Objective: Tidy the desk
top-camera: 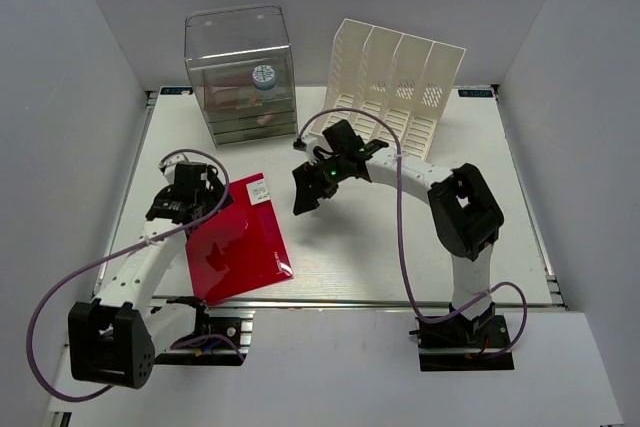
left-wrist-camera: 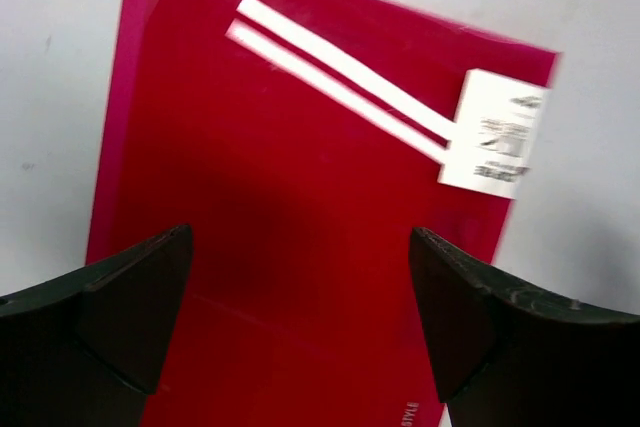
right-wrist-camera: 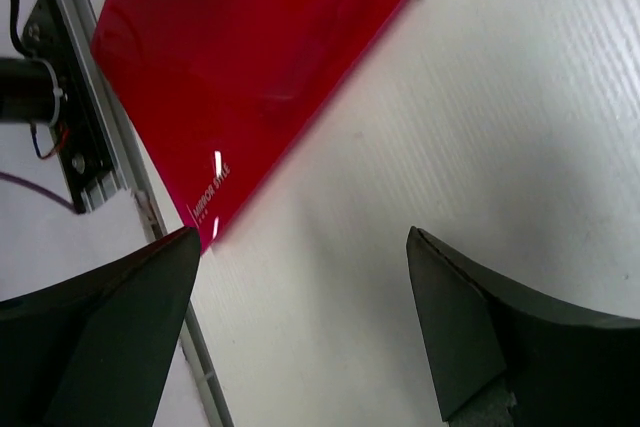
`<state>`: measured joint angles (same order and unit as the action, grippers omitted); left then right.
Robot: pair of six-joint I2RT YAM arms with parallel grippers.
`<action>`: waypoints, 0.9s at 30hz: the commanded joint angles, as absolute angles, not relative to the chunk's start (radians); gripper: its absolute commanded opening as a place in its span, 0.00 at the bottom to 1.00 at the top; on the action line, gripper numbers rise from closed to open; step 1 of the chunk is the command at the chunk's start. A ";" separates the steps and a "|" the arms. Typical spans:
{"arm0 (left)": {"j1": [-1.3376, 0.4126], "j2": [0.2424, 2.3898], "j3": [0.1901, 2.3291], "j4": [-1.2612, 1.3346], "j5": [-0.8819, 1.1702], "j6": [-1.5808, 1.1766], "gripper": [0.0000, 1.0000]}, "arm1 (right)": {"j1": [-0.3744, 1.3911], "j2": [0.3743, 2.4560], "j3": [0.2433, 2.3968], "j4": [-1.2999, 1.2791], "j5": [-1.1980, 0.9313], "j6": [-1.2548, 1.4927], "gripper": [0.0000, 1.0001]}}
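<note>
The desk (top-camera: 420, 237), a flat matt white top with a faint ribbed grain and silver rail edges, lies under the red folder (top-camera: 240, 237) and spreads far past it, boxed in by plain pale walls (top-camera: 70, 97). The folder is a glossy plastic rectangle with a white label (left-wrist-camera: 495, 132) at one corner. Behind the folder stand a clear plastic drawer box (top-camera: 240, 72) and a white slotted file rack (top-camera: 395, 87). The left gripper (left-wrist-camera: 300, 277) hangs over the folder and the right gripper (right-wrist-camera: 300, 287) just beside it, each spread wide and holding nothing.

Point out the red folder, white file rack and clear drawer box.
red folder (top-camera: 240, 247), top view, middle of its cover.
file rack (top-camera: 400, 87), top view, a slotted divider.
drawer box (top-camera: 235, 72), top view, clear front wall.
</note>
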<state>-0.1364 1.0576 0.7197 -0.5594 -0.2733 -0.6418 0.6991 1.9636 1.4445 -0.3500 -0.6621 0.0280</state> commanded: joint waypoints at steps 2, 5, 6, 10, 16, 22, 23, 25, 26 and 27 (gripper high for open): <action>-0.085 1.109 0.718 -0.601 -0.298 -0.657 0.98 | 0.710 2.012 1.505 -0.236 -0.644 0.138 0.89; -0.046 1.155 0.727 -0.617 -0.333 -0.628 0.98 | 0.716 2.086 1.525 -0.180 -0.643 0.211 0.89; -0.034 1.169 0.727 -0.621 -0.342 -0.620 0.98 | 0.719 2.104 1.534 -0.167 -0.637 0.230 0.89; 0.023 1.213 0.730 -0.634 -0.322 -0.606 0.98 | 0.756 2.183 1.604 -0.164 -0.611 0.270 0.87; 0.083 1.249 0.684 -0.594 -0.208 -0.594 0.98 | 0.798 2.213 1.614 -0.130 -0.577 0.288 0.83; 0.138 1.325 0.651 -0.557 -0.054 -0.598 0.96 | 0.833 2.252 1.621 -0.112 -0.551 0.350 0.78; 0.150 1.333 0.650 -0.555 -0.042 -0.598 0.96 | 0.838 2.259 1.617 -0.110 -0.545 0.356 0.78; 0.161 1.353 0.647 -0.549 -0.022 -0.597 0.96 | 0.848 2.264 1.606 -0.094 -0.540 0.377 0.77; 0.161 1.361 0.643 -0.546 -0.003 -0.595 0.95 | 0.847 2.272 1.600 -0.094 -0.543 0.383 0.76; 0.173 1.370 0.638 -0.546 -0.002 -0.595 0.95 | 0.853 2.276 1.603 -0.091 -0.557 0.391 0.76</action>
<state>0.1516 1.3392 0.6621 -0.5800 -0.0917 -0.5953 0.8410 2.2368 1.5940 -0.1093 -0.5686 0.3477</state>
